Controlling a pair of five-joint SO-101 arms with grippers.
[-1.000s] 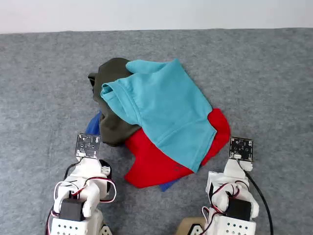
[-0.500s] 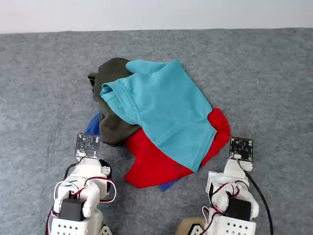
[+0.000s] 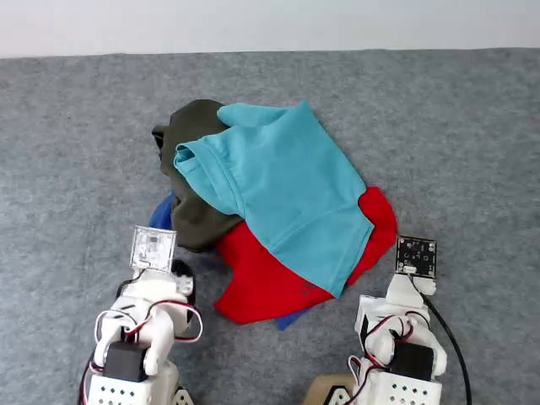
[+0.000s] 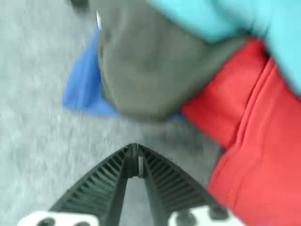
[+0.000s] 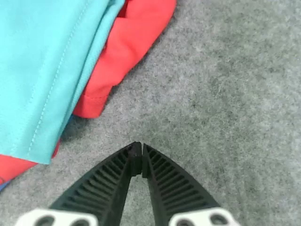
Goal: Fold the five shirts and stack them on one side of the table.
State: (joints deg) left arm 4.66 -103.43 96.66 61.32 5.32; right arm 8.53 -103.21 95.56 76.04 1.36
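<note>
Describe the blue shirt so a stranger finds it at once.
On the grey table, find the shirt heap. At its edge nearest the left arm, the blue shirt peeks from under the olive shirt. It is darker than the teal shirt on top.

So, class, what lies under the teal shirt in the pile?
Under the teal shirt lie an olive shirt and a red shirt, each sticking out at an edge; a blue shirt peeks out lowest. How far they extend beneath, and any fifth shirt, is covered.
</note>
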